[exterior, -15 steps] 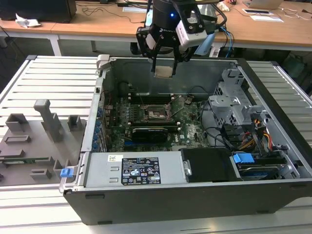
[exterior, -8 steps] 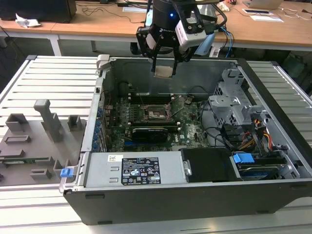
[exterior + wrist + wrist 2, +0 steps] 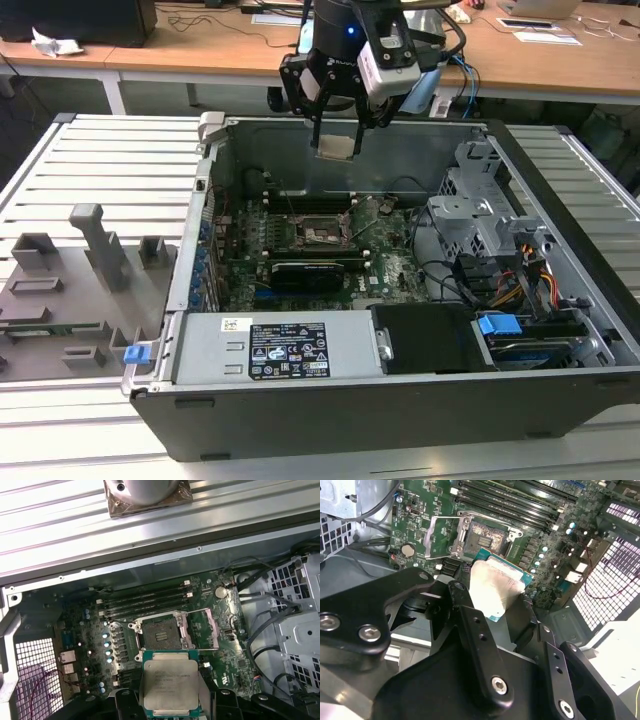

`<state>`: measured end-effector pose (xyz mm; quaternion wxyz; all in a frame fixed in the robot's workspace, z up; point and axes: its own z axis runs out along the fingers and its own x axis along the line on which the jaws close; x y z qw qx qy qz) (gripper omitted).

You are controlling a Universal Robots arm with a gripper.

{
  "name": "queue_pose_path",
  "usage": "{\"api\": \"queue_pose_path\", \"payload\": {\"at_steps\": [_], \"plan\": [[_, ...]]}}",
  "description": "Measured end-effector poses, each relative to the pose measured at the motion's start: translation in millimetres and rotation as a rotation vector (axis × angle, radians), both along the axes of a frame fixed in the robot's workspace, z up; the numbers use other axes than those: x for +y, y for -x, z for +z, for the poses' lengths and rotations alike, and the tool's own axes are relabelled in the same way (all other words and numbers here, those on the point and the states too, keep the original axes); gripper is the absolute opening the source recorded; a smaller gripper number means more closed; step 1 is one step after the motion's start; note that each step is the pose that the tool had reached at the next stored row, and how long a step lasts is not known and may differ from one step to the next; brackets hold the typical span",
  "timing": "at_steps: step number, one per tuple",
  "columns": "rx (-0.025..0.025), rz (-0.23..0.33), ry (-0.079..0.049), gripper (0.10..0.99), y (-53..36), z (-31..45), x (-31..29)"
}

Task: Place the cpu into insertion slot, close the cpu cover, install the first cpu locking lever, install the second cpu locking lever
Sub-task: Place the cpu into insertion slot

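A slatted grey table [image 3: 110,160] is seen in the exterior view, and an open computer case [image 3: 350,420] is laid on it. To the exterior view's left of the case, a grey moulded tray [image 3: 60,300] is set on the slats. A green motherboard [image 3: 390,270] is mounted on the case floor, and a grey power supply [image 3: 285,350] is fitted along the near wall.

The gripper [image 3: 337,146] is held above the case, near its far wall and well clear of the board. It is clamped on the cpu [image 3: 335,150] – in the second wrist view the chip's opposite edges are gripped by the black fingers [image 3: 470,625], with the pale metal face left bare between them.

In the first wrist view the cover [image 3: 212,628] is seen swung open and laid out beside the slot [image 3: 160,632]. The socket is thus left uncovered – its dark square bed is exposed inside the grey rim. Long black memory slots [image 3: 145,600] are ranged just beside it. The cpu is held apart from the slot, touching nothing but the fingers, and has not yet been seated.
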<state>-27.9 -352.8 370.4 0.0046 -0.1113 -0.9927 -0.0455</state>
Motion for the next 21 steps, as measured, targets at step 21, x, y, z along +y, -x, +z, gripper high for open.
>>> {"api": "queue_pose_path", "payload": {"at_steps": [21], "plan": [[0.0,-0.051,0.0,0.525,0.0,0.0,0.0]]}}
